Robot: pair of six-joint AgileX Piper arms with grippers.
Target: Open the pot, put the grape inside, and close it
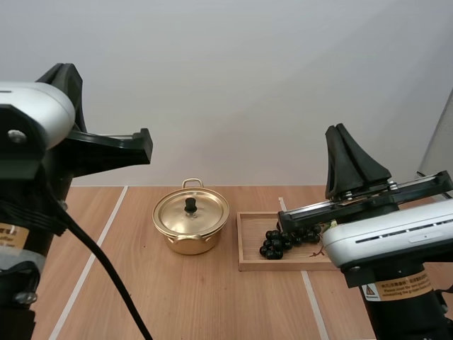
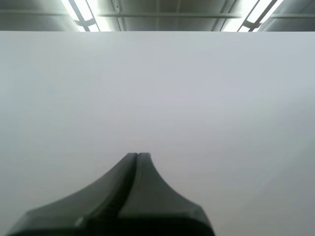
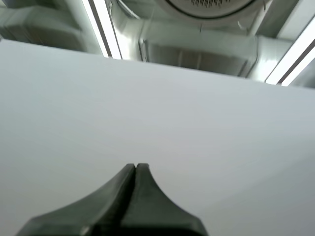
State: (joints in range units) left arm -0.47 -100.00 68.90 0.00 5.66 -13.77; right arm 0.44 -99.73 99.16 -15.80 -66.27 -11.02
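Left pincer (image 2: pixel 137 156) and right pincer (image 3: pixel 135 167) both closed on nothing; grapes in the tray.
Each pincer's two fingers are pressed together into one dark wedge. In the high view the right pincer points up, above the tray's right end. One gold pot (image 1: pixel 191 230) stands on the tabletop (image 1: pixel 177 297) with its one lid (image 1: pixel 192 214) on, so its contents are hidden. Just right of it, not touching, is one wooden tray (image 1: pixel 251 237) holding one bunch of dark grapes (image 1: pixel 279 242).
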